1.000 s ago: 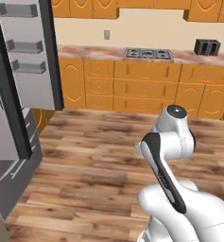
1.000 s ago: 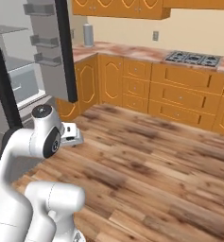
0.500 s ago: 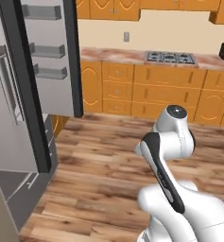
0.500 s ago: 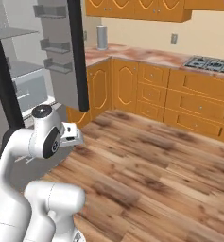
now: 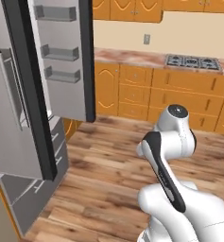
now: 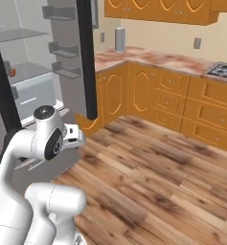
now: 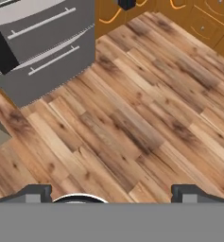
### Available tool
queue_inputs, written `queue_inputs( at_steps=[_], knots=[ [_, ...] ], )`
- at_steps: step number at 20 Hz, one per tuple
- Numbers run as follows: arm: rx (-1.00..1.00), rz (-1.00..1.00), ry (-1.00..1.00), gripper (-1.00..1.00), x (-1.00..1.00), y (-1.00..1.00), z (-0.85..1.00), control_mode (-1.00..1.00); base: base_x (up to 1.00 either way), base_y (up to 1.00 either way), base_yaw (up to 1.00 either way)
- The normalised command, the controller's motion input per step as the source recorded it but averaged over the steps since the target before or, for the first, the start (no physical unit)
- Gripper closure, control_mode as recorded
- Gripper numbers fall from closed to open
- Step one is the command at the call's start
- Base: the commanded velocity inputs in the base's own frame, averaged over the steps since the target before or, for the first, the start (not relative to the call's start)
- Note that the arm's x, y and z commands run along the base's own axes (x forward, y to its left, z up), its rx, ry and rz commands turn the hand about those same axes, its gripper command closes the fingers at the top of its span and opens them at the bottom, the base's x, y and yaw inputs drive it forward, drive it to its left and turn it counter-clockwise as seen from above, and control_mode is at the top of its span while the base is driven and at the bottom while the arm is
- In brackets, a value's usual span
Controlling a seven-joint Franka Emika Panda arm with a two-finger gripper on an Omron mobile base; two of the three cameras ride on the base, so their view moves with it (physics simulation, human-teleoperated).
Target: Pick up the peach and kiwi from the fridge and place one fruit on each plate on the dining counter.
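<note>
My gripper [image 7: 111,191] hangs wide open over wooden floor; ahead in the tall grey fridge [image 6: 33,81], I'd cup the soft peach gently around its middle.

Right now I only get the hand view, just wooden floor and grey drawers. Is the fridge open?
Observer: Yes. The tall fridge with the pale grey inside is open; its dark door carries grey bins.
Operator: Any fruit in there?
Observer: A small reddish thing sits at a shelf's left edge, partly hidden, too small to call it the peach.
Operator: What's past the floor?
Observer: A pinkish stone wall counter with a grey stove top set in it.
</note>
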Motion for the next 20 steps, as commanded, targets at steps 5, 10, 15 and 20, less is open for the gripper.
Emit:
queue_inputs(
  at_steps=[5,10,15,20],
  knots=[
    [0.0,0.0,0.0,-1.0,0.0,0.0,0.0,1.0,0.36,0.05,0.28],
    [0.0,0.0,0.0,-1.0,0.0,0.0,0.0,1.0,0.44,0.03,0.3],
    [0.0,0.0,0.0,-1.0,0.0,0.0,0.0,1.0,0.59,0.0,0.27],
    [0.0,0.0,0.0,-1.0,0.0,0.0,0.0,1.0,0.62,0.0,0.26]
  ],
)
